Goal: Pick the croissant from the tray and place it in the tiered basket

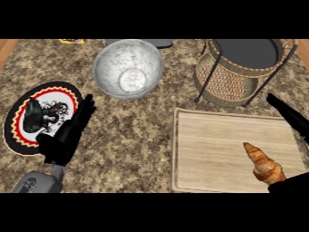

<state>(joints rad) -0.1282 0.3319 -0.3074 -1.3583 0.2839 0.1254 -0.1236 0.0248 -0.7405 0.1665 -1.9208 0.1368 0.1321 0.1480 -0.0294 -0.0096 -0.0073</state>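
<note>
- Speckled brown kitchen counter [137,136], edged in pale wood at both sides, fills the head view.
- At lower right lies a wooden tray [210,140]; the croissant [262,163] rests on its near right part, narrow tip pointing away from the robot.
- Right hand [301,182] is open, one long finger stretched straight along the tray's right edge, its base meeting the croissant's wide near end.
- Beyond the tray stands the wicker tiered basket [227,84] in a black wire frame, well apart from the croissant.
- Left hand [66,136] is relaxed, fingers straight, lying across the right rim of a decorated plate [13,131].
- Between plate and basket sits a grey marbled bowl [110,68].
</note>
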